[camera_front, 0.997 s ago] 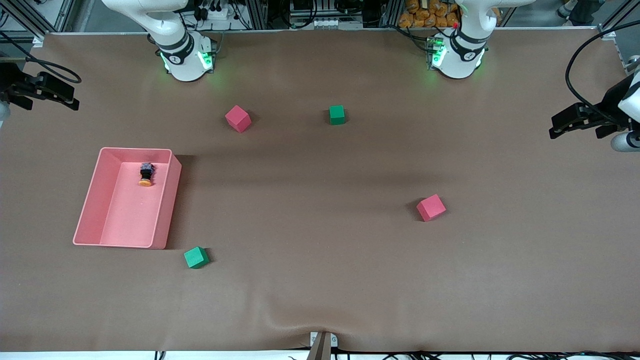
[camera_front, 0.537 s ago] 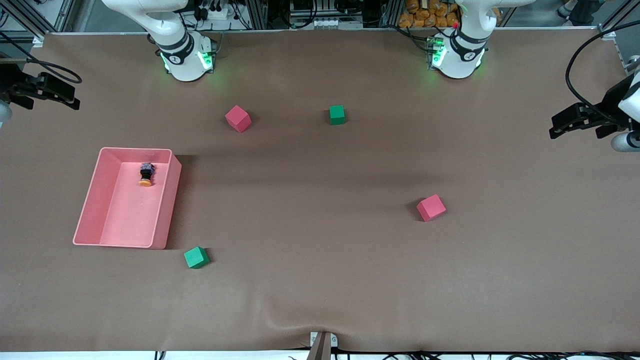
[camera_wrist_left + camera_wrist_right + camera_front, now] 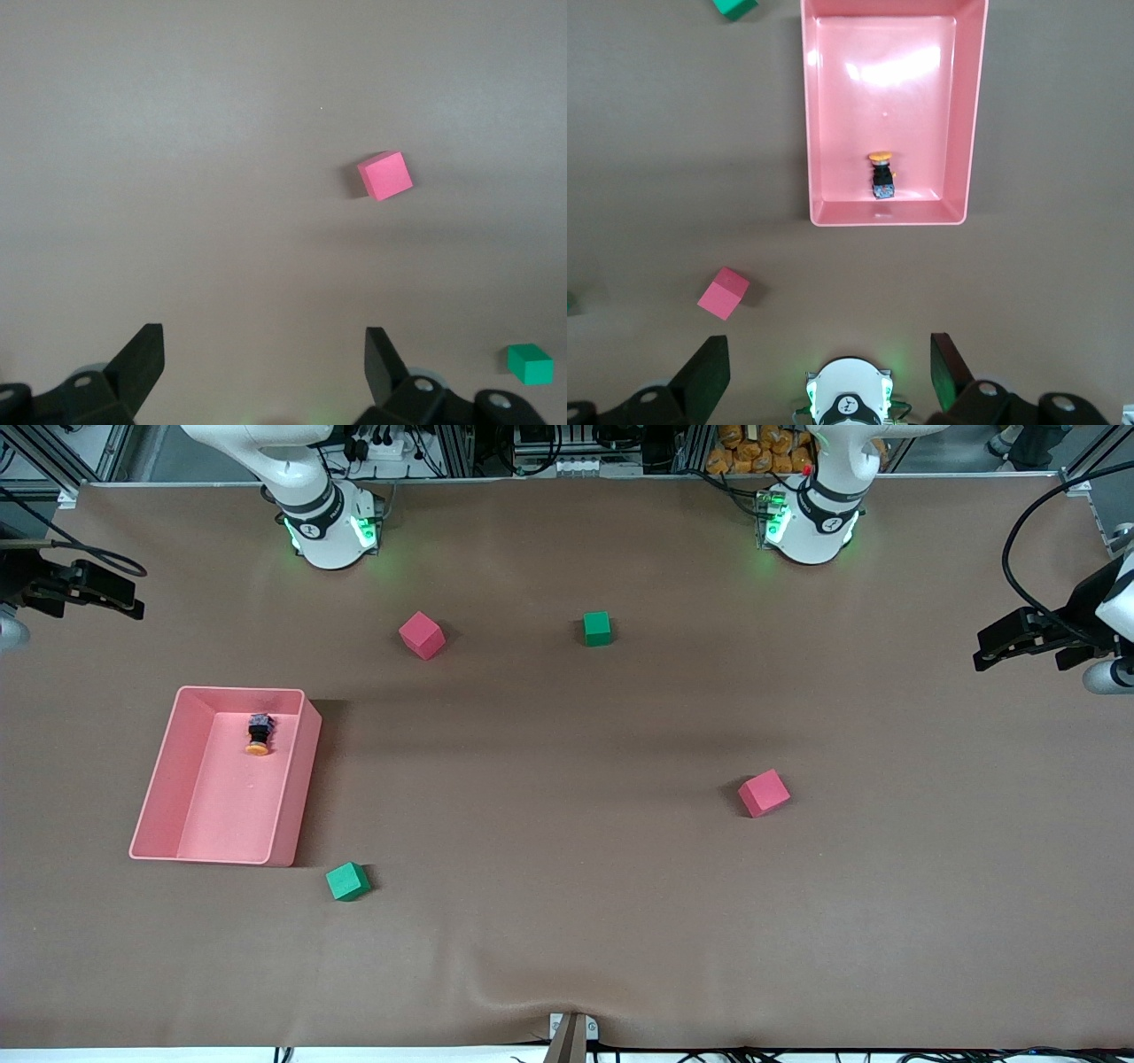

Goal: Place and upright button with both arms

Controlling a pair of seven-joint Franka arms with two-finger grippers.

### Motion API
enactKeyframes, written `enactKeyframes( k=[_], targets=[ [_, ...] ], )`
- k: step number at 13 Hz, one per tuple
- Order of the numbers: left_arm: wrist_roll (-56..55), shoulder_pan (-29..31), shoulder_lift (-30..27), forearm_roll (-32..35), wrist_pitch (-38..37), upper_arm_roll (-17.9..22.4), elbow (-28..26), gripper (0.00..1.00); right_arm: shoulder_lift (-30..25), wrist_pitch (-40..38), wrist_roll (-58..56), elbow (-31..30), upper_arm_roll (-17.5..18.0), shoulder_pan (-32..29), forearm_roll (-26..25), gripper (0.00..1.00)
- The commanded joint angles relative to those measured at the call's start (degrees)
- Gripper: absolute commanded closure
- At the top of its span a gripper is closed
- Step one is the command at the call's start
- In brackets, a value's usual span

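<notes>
Front view: the button [image 3: 258, 736] lies on its side in the pink tray [image 3: 168, 779], close to the tray's end wall nearest the robots' bases, its orange cap pointing toward the front camera. The right gripper [image 3: 104, 590] hangs high over the table's edge at the right arm's end, farther from the front camera than the tray, its fingers [image 3: 702, 379] spread wide and holding nothing. The left gripper [image 3: 1010, 640] hovers over the left arm's end of the table, well apart from the tray, its jaws likewise released and empty. One green cube [image 3: 347, 881] sits just beside the tray's corner nearest the front camera. A red cube [image 3: 422, 635] rests diagonally out from the tray's corner nearest the left arm's base [image 3: 330, 530]. A second green cube [image 3: 597, 628] and a second red cube [image 3: 764, 793] lie well apart from the tray, toward the left arm's end of the brown table [image 3: 567, 921].
</notes>
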Motion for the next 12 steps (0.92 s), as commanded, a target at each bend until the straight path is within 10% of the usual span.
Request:
enactKeyframes(
  k=[1,12],
  targets=[
    [1.26,0.66,-0.01,-0.22,-0.4,-0.29,0.44,0.0,-0.07,0.38,-0.13,-2.0,0.32,-2.2,1.28,0.0],
    [1.17,0.58,-0.01,-0.14,-0.4,-0.29,0.44,0.0,-0.51,25.49,-3.12,-27.47,0.32,-3.17,0.93,0.0]
  ],
)
